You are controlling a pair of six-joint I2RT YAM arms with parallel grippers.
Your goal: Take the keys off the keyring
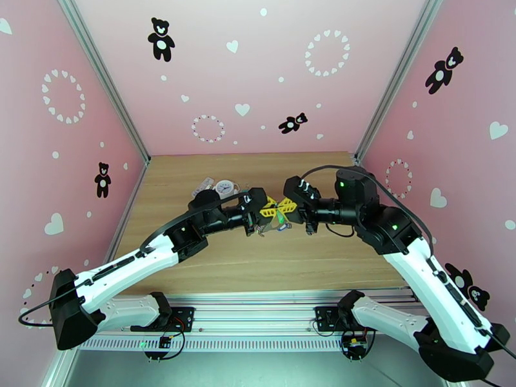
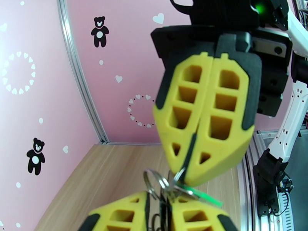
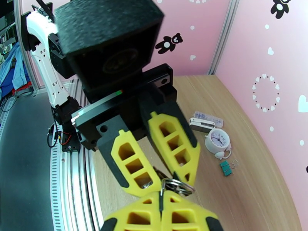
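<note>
The right gripper [image 2: 188,174] is pinching shut on the keyring [image 2: 154,184] and holding it in the air above the table [image 1: 213,259]. A dark strip is running up between its closed pads, and the silvery rings are bunching just below its tips. The left gripper [image 3: 168,184] is meeting it tip to tip with its jaws standing apart. The rings are sitting in that gap, so it appears to be gripping nothing yet. The green key [image 2: 201,194] is sticking out sideways just beside the rings. To do this step well, the left fingers should be closing on the green key's head alone, not on the whole bundle of rings. They should then be working it round the split ring's coil rather than tugging straight out, with the right grip giving no slack
</note>
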